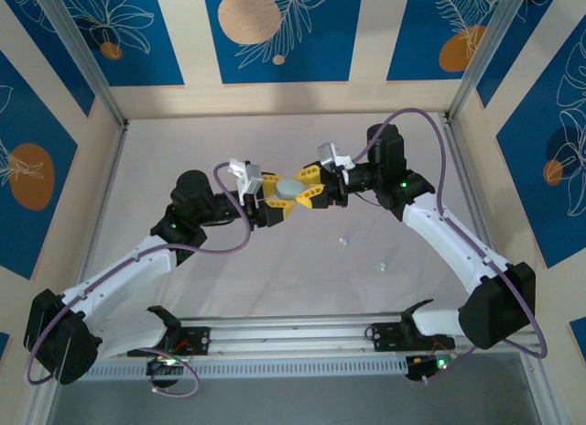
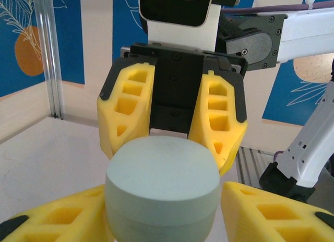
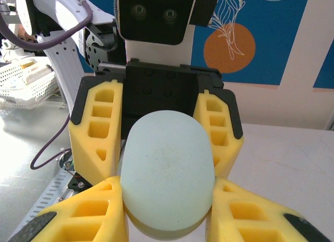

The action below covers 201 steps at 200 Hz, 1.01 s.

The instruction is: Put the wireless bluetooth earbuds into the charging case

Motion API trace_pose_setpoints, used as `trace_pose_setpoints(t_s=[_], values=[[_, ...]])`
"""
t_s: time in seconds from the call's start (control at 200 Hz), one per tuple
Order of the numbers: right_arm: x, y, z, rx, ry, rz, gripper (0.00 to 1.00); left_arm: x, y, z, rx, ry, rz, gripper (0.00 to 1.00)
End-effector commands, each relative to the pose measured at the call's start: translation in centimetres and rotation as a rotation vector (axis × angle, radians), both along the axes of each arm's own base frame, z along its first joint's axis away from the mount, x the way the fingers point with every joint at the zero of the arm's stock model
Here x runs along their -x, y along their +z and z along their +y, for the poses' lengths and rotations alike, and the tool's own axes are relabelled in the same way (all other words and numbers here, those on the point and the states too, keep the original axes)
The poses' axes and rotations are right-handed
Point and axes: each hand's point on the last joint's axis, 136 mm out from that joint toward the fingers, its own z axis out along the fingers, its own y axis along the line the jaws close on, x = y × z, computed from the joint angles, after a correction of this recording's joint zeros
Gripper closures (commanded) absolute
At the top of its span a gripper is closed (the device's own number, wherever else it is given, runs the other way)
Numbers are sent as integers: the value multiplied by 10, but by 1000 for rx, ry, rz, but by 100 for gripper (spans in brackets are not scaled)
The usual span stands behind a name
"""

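Note:
A pale mint oval charging case (image 1: pixel 291 188) hangs above the middle of the table, lid shut, between both grippers. My right gripper (image 1: pixel 308 186) comes from the right and is shut on it; in the right wrist view its yellow fingers (image 3: pixel 88 216) press the case (image 3: pixel 167 169) on both sides. My left gripper (image 1: pixel 276 196) faces it from the left. In the left wrist view its fingers (image 2: pixel 57 216) hug the case (image 2: pixel 162 184), which fills the space between them. Two tiny pale earbuds (image 1: pixel 342 241) (image 1: pixel 378 264) lie loose on the table, right of centre.
The white table (image 1: pixel 183 150) is boxed in by tall walls and metal posts (image 1: pixel 78 54). An aluminium rail (image 1: pixel 293 338) carrying both arm bases runs along the near edge. A white basket (image 3: pixel 21 77) sits off the table in the right wrist view.

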Motion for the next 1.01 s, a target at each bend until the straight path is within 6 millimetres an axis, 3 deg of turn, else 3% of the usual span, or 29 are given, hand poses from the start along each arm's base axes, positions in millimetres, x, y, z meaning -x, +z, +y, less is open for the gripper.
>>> trace_pose_setpoints(t_s=[0.0, 0.255, 0.765, 1.0], values=[[6, -5, -3, 3, 21, 16, 72, 6, 16, 0, 45, 1, -72, 48], [8, -3, -4, 0, 24, 20, 72, 8, 14, -4, 31, -34, -41, 52], [8, 5, -9, -32, 15, 13, 72, 9, 5, -2, -11, -19, -42, 40], [7, 1, -8, -24, 11, 25, 72, 10, 15, -2, 23, -21, -56, 43]])
